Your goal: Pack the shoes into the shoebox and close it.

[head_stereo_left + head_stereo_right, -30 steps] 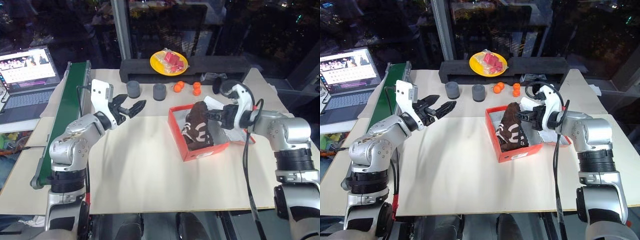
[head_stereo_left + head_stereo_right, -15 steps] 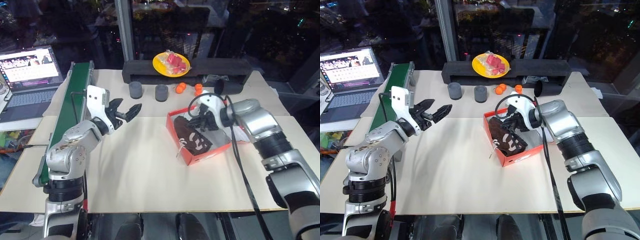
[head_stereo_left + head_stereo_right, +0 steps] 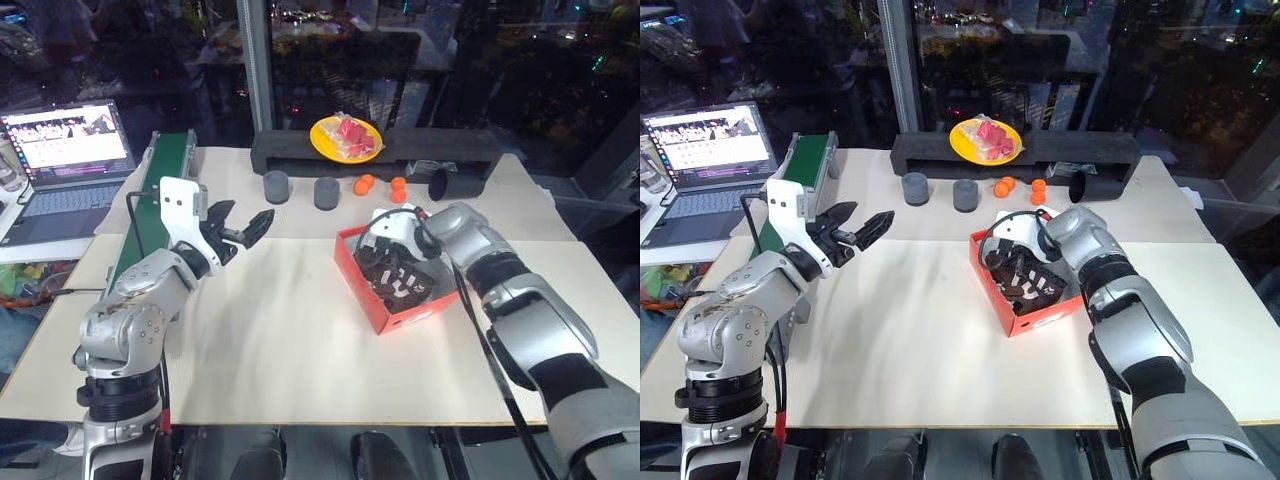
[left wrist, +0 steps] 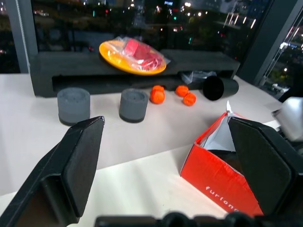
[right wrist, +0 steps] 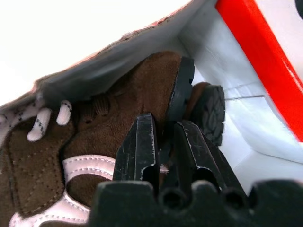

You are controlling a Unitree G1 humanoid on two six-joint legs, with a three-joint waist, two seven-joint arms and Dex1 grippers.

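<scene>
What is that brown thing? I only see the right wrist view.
Observer: A shoe lying in the red shoebox; the right gripper is shut on its toe edge.
Operator: Is the box closed?
Observer: No, it is open, with the shoe's white laces showing from above.
Operator: What is the other arm doing?
Observer: The left gripper hangs open over the table, apart from the box.
Operator: Anything else around?
Observer: A yellow plate sits on a dark block behind the box.
</scene>
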